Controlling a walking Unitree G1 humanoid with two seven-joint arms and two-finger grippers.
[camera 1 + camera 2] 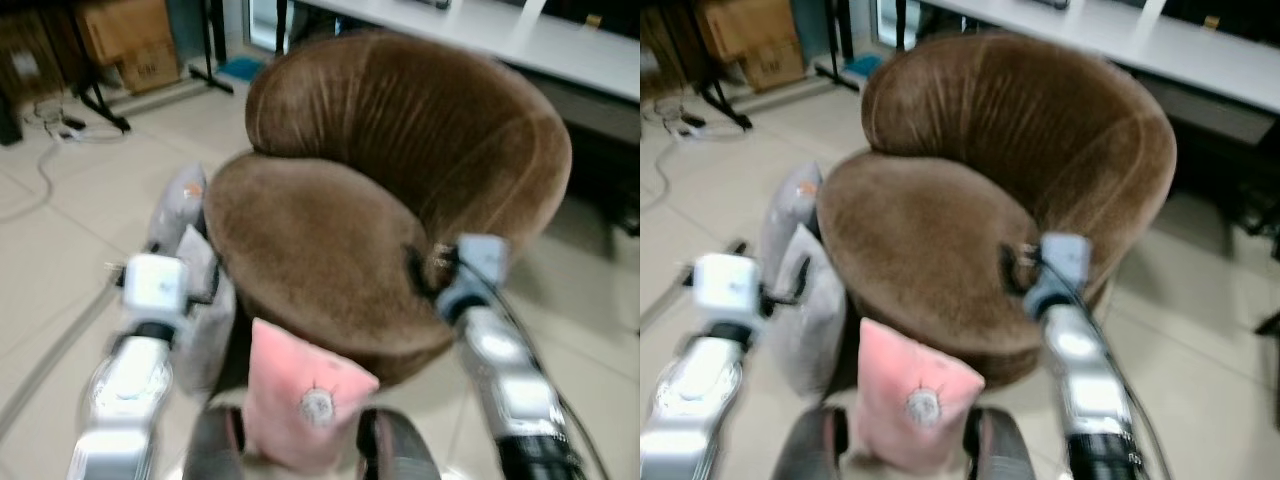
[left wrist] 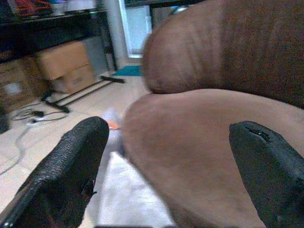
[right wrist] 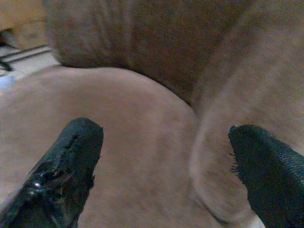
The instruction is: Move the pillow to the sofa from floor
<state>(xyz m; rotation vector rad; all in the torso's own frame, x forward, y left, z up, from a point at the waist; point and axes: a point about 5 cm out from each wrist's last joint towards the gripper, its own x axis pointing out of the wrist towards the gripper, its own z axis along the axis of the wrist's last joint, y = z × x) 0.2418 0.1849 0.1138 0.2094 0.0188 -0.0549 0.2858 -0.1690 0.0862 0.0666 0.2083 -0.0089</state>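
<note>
Left eye view: a round brown velvet sofa chair [image 1: 400, 190] stands on a pale tiled floor [image 1: 60, 260]. A pink pillow [image 1: 300, 395] with a small round emblem stands upright on the floor against the front edge of the seat, between the robot's two arms. Grey cushions [image 1: 195, 290] lean against the seat's left edge. The left arm's silver wrist reaches toward those cushions; the right arm's wrist sits over the seat's right front edge. Cardboard boxes [image 1: 125, 40] and cables lie at the far left.

Right eye view: the same scene, with the pink pillow low at centre, touching the seat's front edge, apart from both arms.

Left wrist view: the left gripper [image 2: 166, 171] has its two black fingers [image 2: 66, 171] spread wide, holding nothing, pointed at the seat's left edge, with grey cushion fabric beneath.

Right wrist view: the right gripper [image 3: 166, 171] likewise has its fingers [image 3: 61, 171] spread wide and empty, hovering over the brown seat cushion near the curved backrest.
</note>
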